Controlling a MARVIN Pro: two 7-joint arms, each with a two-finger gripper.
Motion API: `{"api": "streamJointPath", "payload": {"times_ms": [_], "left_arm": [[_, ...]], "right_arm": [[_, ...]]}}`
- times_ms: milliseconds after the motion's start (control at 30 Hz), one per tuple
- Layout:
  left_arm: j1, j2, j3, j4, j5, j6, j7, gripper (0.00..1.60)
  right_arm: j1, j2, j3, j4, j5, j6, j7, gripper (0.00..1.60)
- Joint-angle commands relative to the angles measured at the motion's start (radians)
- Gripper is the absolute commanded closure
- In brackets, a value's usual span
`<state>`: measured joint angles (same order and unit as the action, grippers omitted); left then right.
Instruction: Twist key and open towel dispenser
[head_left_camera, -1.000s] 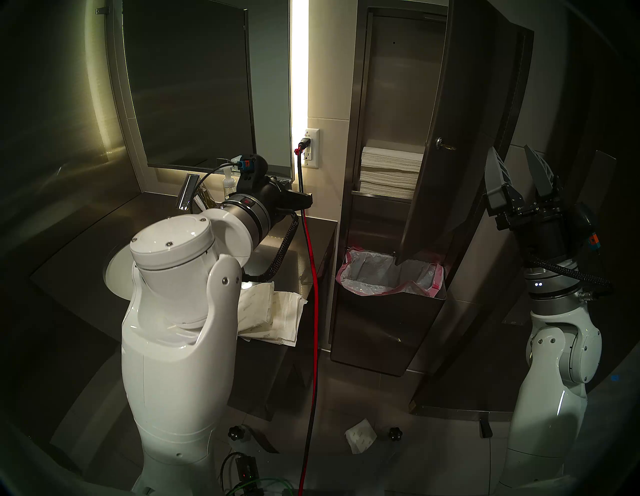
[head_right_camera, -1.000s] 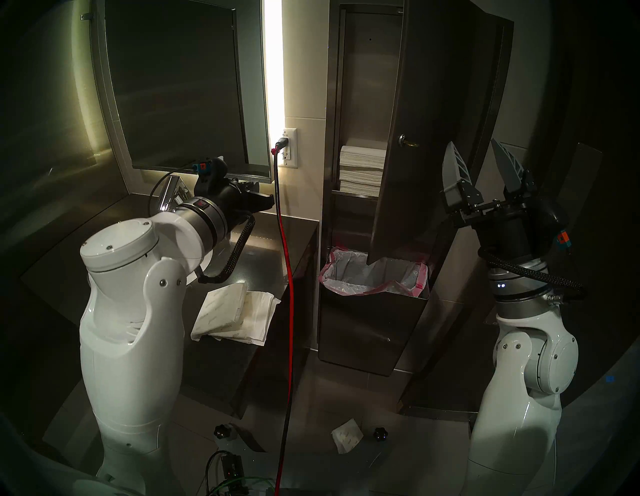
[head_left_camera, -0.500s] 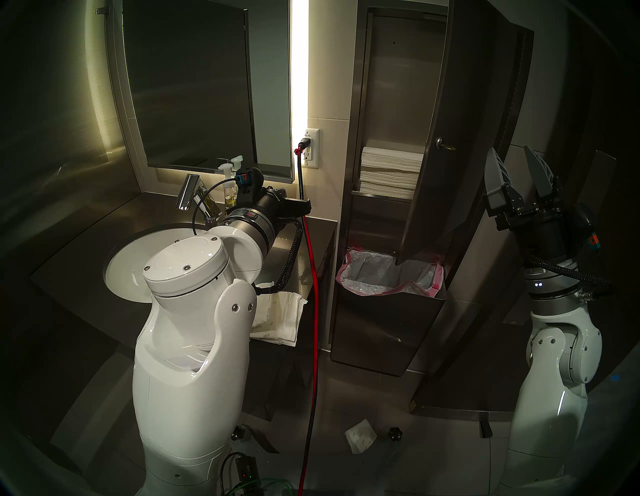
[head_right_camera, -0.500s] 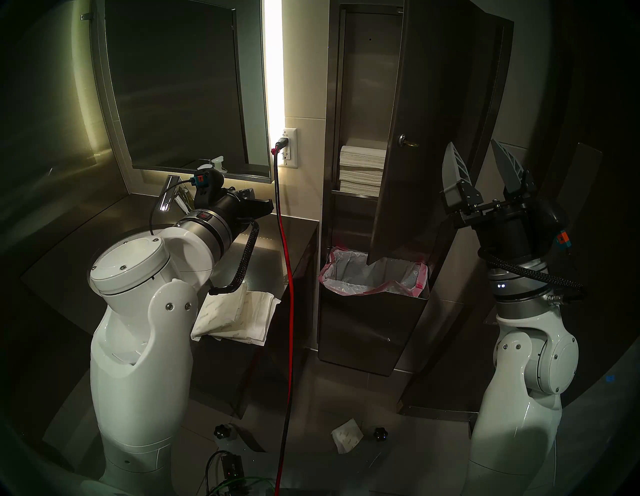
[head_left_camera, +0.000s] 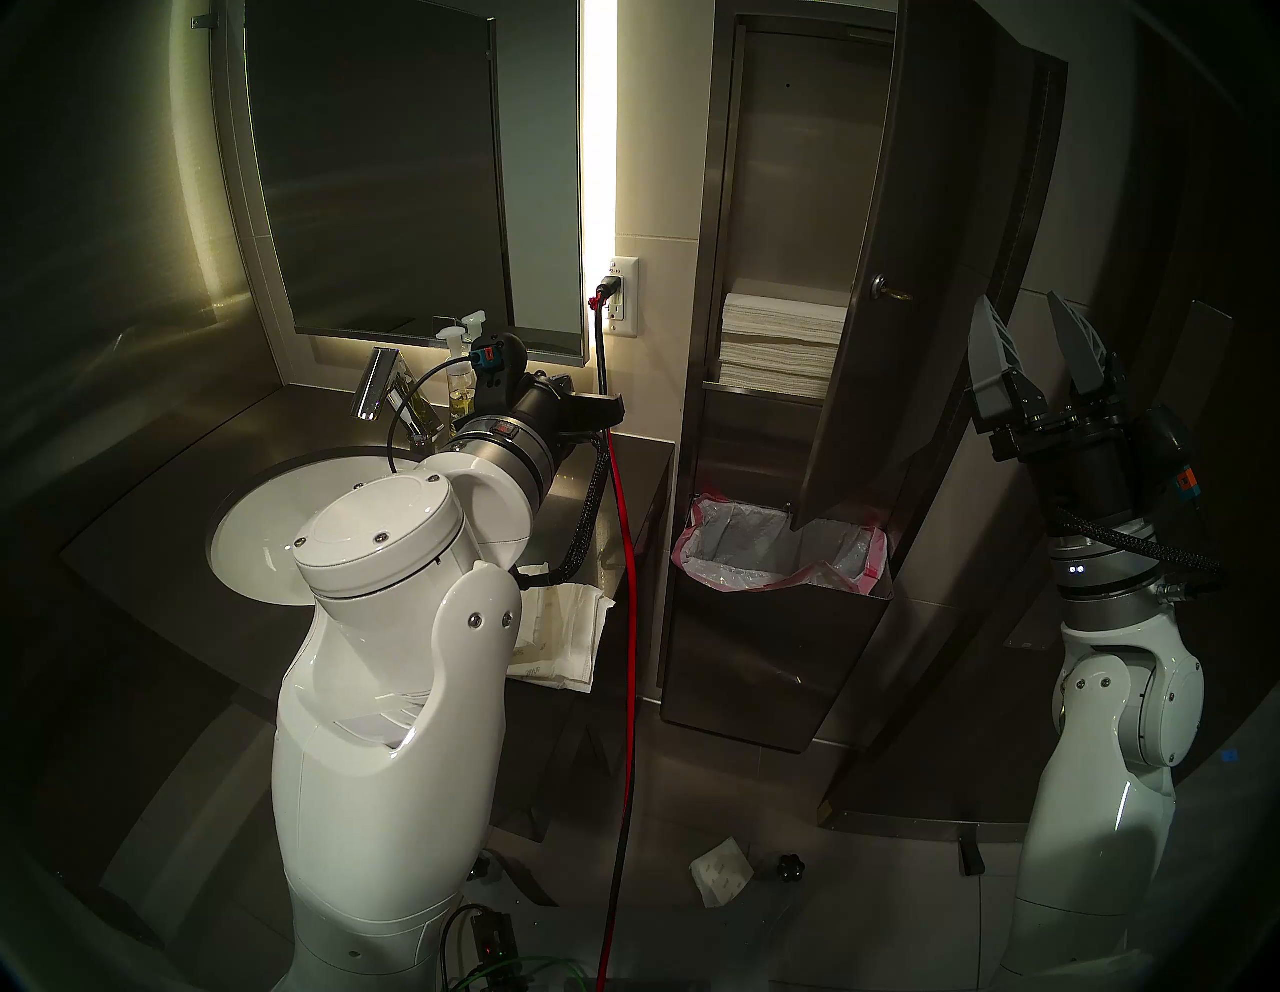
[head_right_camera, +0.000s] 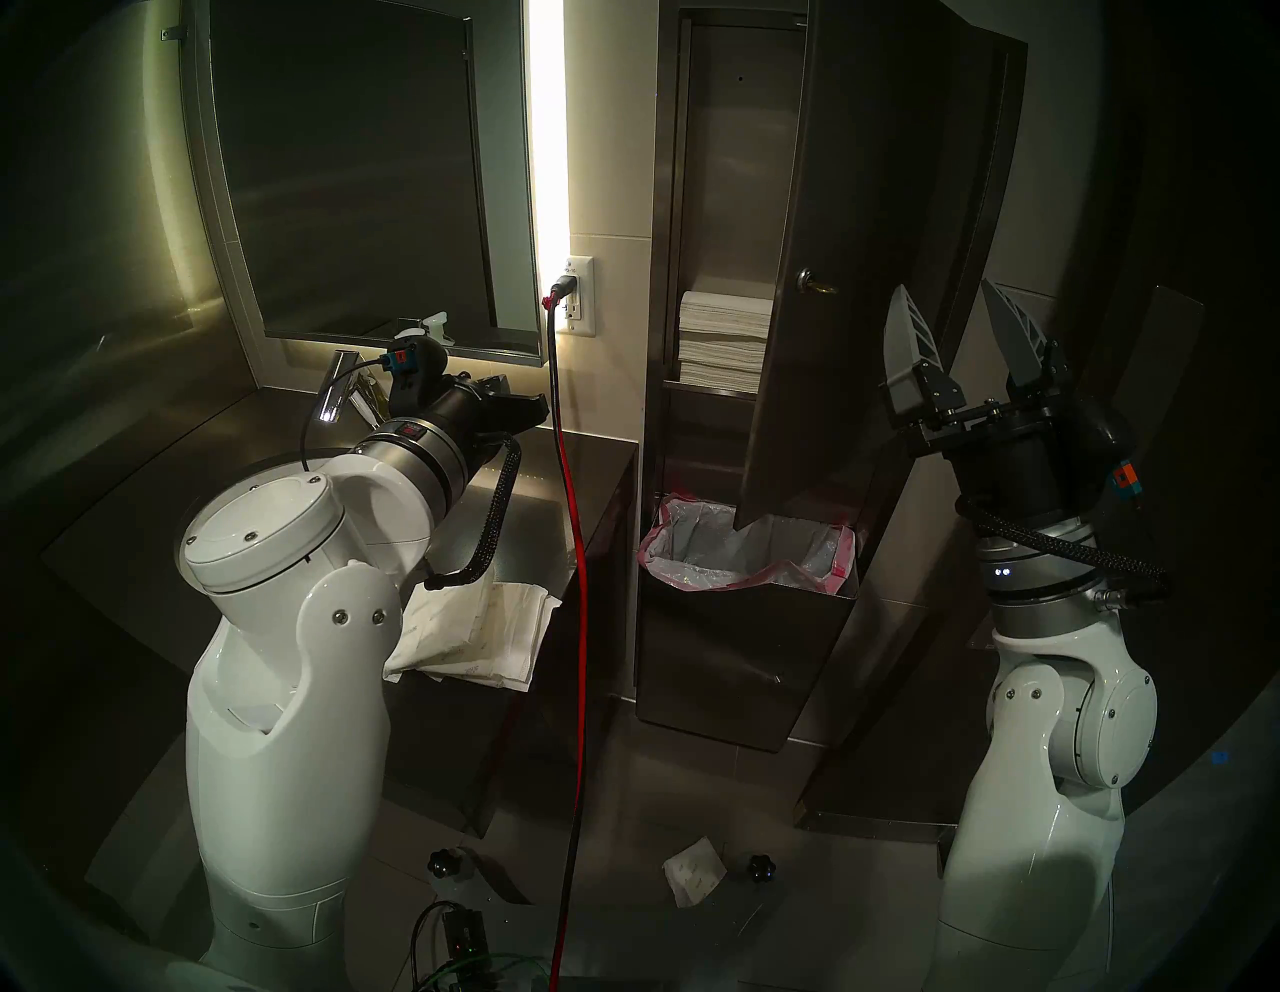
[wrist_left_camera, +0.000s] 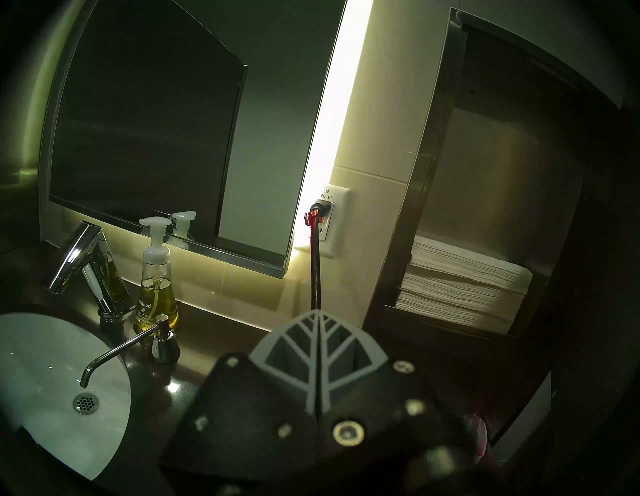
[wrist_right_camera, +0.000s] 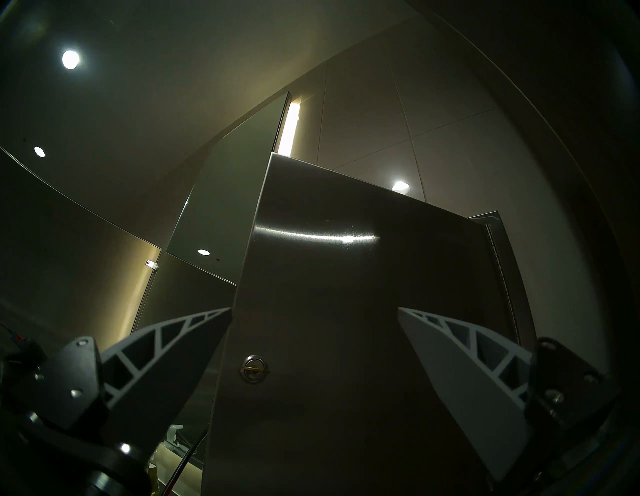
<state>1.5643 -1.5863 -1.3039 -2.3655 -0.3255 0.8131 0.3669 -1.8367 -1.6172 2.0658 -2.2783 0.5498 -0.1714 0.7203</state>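
Door: we find the towel dispenser (head_left_camera: 893, 291) ajar, key (wrist_right_camera: 254, 369) still in lock
Right gripper (head_left_camera: 1024, 332): fingers apart, nearer, key up-left
Left gripper (wrist_left_camera: 318, 313): fingers together, empty

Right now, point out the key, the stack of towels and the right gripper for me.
key (wrist_right_camera: 254, 369): right wrist view, on the brass head sitting in the round lock.
stack of towels (head_left_camera: 779, 343): head left view, on the front of the white pile.
right gripper (head_left_camera: 1024, 325): head left view, midway between its spread fingertips.
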Motion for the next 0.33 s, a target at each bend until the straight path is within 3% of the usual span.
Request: {"api": "streamJointPath", "payload": {"times_ms": [0, 300], "left_arm": [[-0.013, -0.001, -0.001, -0.014, -0.003, -0.011, -0.005, 1.42], [-0.014, 0.002, -0.001, -0.014, -0.007, -0.012, -0.001, 1.42]], "right_arm": [[-0.001, 0.003, 0.002, -0.012, -0.001, 0.001, 0.001, 0.00], [-0.002, 0.004, 0.001, -0.012, -0.001, 0.000, -0.001, 0.00]]}}
